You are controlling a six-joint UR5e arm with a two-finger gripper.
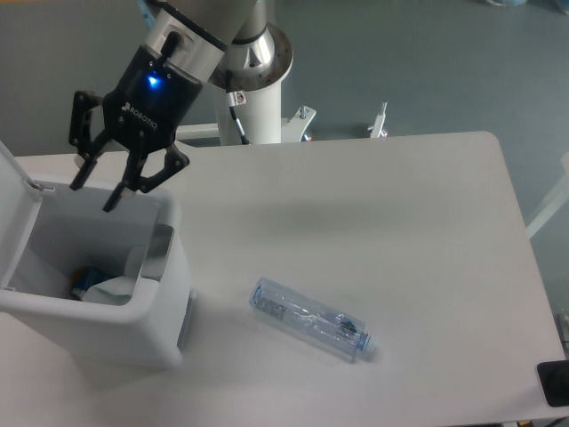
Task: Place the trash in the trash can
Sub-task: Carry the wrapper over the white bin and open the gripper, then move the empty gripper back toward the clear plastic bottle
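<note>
Desk (400, 222) comes first: it is big and white and takes up most of the view. A white post (262, 107) stands behind its back edge.

Next is the robot arm (200, 36), which reaches in from the top toward the left. It has a small blue light on its black part.

The trash can (98, 347) is a big white box on the left side of the desk. Its lid (13, 191) stands open at the far left. A grey panel (160, 253) sits on the wall that faces the middle of the desk.

The claw (95, 185) hangs over the open trash can, near its back edge. Its two black fingers are spread apart and nothing is between them.

The bottle (309, 318) is clear and squashed. It lies on its side on the desk, to the right of the trash can and apart from it. Its bluish cap points to the right.

The white paper wrapper (111, 289) lies down inside the trash can. A blue packet (82, 280) peeks out just beside it.
</note>
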